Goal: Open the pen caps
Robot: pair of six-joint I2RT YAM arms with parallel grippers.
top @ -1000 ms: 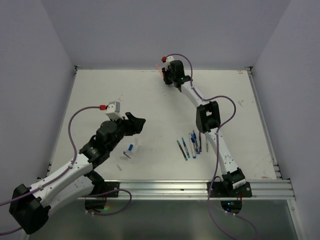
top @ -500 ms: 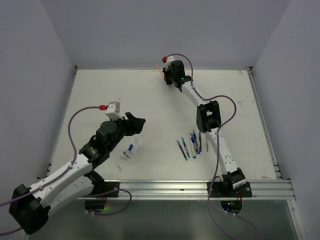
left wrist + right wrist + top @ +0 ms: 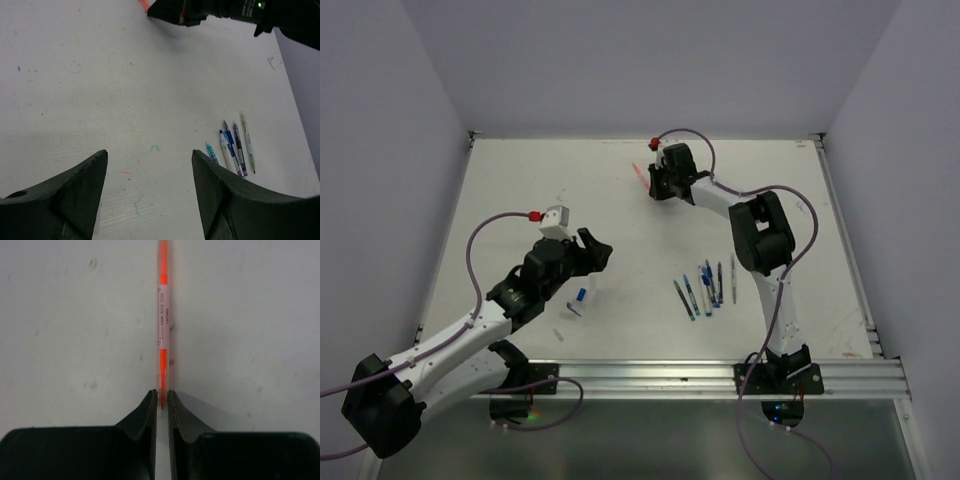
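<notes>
My right gripper [image 3: 651, 184] is at the far middle of the table, shut on the near end of a thin orange-red pen [image 3: 162, 315] that points straight away from the jaws [image 3: 162, 398]. The pen shows in the top view [image 3: 637, 171] just left of the gripper. I cannot tell whether a cap is on it. My left gripper [image 3: 596, 250] is open and empty above the table's left middle; its fingers [image 3: 97, 165] frame bare table. A small loose blue cap [image 3: 581, 295] lies below it. Several pens [image 3: 706, 289] lie together at near right, also in the left wrist view [image 3: 234, 149].
A small clear piece [image 3: 571, 311] lies beside the blue cap. The table has pen marks on it. Raised rails run along the table's right edge [image 3: 845, 250] and near edge [image 3: 720, 372]. My right arm's elbow [image 3: 760, 235] stands above the pens.
My right gripper has drawn back from the far edge toward the table's middle with the orange-red pen in it, and its elbow has swung right. My left arm has shifted slightly.
</notes>
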